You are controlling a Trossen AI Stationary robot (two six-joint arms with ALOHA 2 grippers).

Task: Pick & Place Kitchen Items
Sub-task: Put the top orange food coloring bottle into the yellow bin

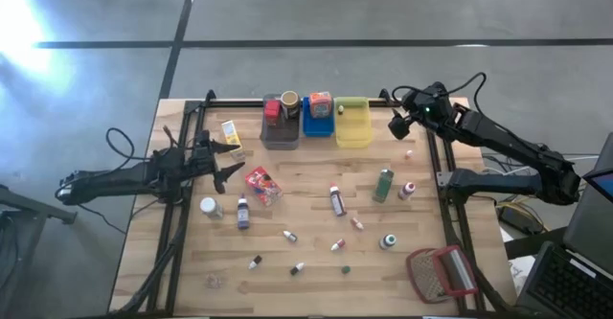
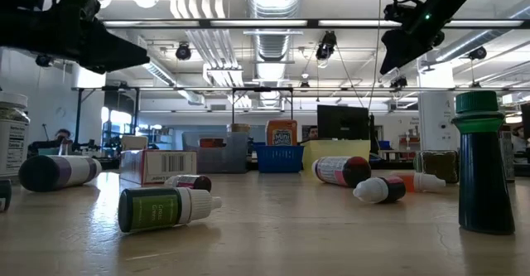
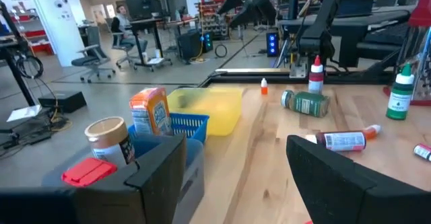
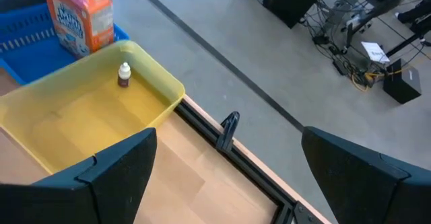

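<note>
The right hand [image 1: 399, 125], fingers spread and empty, hovers just beside the yellow bin [image 4: 40, 109], where a small bottle [image 4: 124, 75] lies.

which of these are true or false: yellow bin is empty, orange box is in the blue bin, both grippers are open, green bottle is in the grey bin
1. The yellow bin is empty. False: a small bottle lies in it.
2. The orange box stands in the blue bin. True.
3. The left gripper and the right gripper are both open. True.
4. The green bottle is in the grey bin. False: it lies on the table.
</note>
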